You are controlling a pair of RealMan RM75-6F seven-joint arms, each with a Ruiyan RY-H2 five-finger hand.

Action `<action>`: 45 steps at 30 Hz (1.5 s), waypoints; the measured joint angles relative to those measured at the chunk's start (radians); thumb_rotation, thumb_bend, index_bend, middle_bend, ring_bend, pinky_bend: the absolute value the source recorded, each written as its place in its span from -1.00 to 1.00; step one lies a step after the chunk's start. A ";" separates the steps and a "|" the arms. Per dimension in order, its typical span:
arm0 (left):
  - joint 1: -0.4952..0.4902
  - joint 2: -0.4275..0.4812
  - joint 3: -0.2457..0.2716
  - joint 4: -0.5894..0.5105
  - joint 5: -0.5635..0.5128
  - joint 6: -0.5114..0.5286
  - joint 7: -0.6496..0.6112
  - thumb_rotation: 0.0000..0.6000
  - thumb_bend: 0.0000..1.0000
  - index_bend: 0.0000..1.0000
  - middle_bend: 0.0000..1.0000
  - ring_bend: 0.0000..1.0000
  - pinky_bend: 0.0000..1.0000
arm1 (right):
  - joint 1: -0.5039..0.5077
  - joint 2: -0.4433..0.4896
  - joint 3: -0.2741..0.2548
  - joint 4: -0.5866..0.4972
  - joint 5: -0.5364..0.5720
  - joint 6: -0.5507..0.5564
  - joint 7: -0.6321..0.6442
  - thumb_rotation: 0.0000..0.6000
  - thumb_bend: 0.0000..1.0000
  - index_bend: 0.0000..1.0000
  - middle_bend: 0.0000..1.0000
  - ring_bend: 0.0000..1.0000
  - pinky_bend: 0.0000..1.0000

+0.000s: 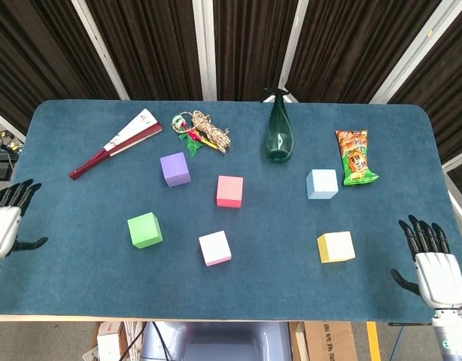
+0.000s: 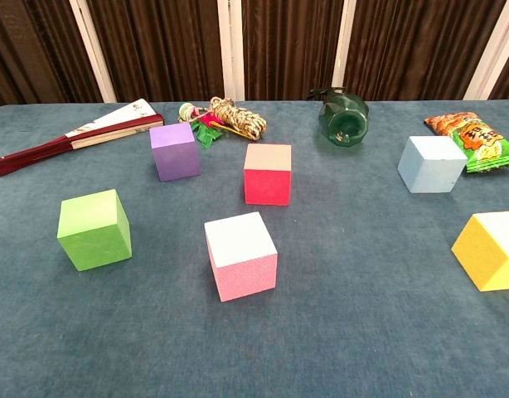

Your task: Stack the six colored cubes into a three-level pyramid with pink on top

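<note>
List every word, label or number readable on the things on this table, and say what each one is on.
None can be read.
Snack packet: printed marks on its orange front, too small and blurred to read in either view.
Folding fan: dark marks on its pale paper, too blurred to tell if they are writing.
Cubes and green bottle: no writing shows.

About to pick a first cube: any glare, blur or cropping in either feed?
Head view: sharp, evenly lit, soft shadows, no glare on the dark green glass bottle. Chest view: sharp too, but the yellow foam cube is cut by the right edge, and neither hand shows.
</note>
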State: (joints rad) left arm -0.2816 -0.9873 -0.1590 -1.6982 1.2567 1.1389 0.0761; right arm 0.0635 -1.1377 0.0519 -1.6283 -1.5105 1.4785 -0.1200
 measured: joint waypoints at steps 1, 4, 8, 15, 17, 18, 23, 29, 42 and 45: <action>-0.019 0.003 -0.008 0.000 -0.018 -0.027 0.002 1.00 -0.60 -0.91 -0.97 -1.00 -0.97 | 0.001 -0.002 0.000 0.000 0.001 -0.002 -0.004 1.00 -0.52 -0.83 -1.00 -0.88 -0.93; -0.059 0.006 -0.026 -0.003 -0.072 -0.082 0.008 1.00 -0.60 -0.91 -0.97 -1.00 -0.97 | 0.002 -0.006 0.000 -0.001 0.005 -0.006 -0.017 1.00 -0.52 -0.83 -1.00 -0.88 -0.93; -0.112 0.001 -0.053 -0.001 -0.158 -0.125 0.057 1.00 -0.60 -0.91 -0.92 -1.00 -0.97 | 0.003 -0.011 0.000 0.002 0.009 -0.007 -0.025 1.00 -0.52 -0.83 -1.00 -0.88 -0.93; -0.213 -0.031 -0.094 -0.011 -0.334 -0.191 0.145 1.00 -0.61 -0.89 -0.86 -1.00 -0.96 | 0.003 -0.013 0.001 0.006 0.009 -0.002 -0.031 1.00 -0.52 -0.83 -1.00 -0.88 -0.93; -0.248 -0.047 -0.099 -0.013 -0.383 -0.200 0.190 1.00 -0.61 -0.89 -0.87 -1.00 -0.96 | 0.002 -0.013 0.001 0.004 0.006 0.001 -0.033 1.00 -0.52 -0.83 -1.00 -0.88 -0.93; -0.263 -0.056 -0.101 -0.013 -0.401 -0.201 0.214 1.00 -0.62 -0.89 -0.87 -1.00 -0.96 | 0.002 -0.013 0.001 0.004 0.005 0.003 -0.034 1.00 -0.52 -0.83 -1.00 -0.88 -0.93; -0.359 -0.124 -0.113 0.000 -0.538 -0.174 0.373 1.00 -0.62 -0.89 -0.88 -1.00 -0.96 | 0.000 -0.014 0.004 0.004 0.002 0.014 -0.039 1.00 -0.52 -0.83 -1.00 -0.88 -0.93; -0.478 -0.215 -0.135 0.060 -0.750 -0.150 0.496 1.00 -0.62 -0.87 -0.88 -1.00 -0.93 | 0.002 -0.019 0.009 0.008 0.014 0.010 -0.048 1.00 -0.52 -0.83 -1.00 -0.88 -0.93; -0.649 -0.387 -0.151 0.258 -0.948 -0.217 0.589 1.00 -0.64 -0.84 -0.83 -1.00 -0.90 | 0.015 -0.042 0.026 0.017 0.063 -0.017 -0.100 1.00 -0.52 -0.83 -1.00 -0.88 -0.93; -0.693 -0.442 -0.151 0.325 -1.005 -0.220 0.619 1.00 -0.64 -0.80 -0.80 -1.00 -0.90 | 0.015 -0.044 0.028 0.018 0.070 -0.019 -0.108 1.00 -0.52 -0.83 -1.00 -0.88 -0.93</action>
State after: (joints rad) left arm -0.9750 -1.4292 -0.3097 -1.3735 0.2520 0.9189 0.6955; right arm 0.0789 -1.1812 0.0799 -1.6103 -1.4405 1.4600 -0.2277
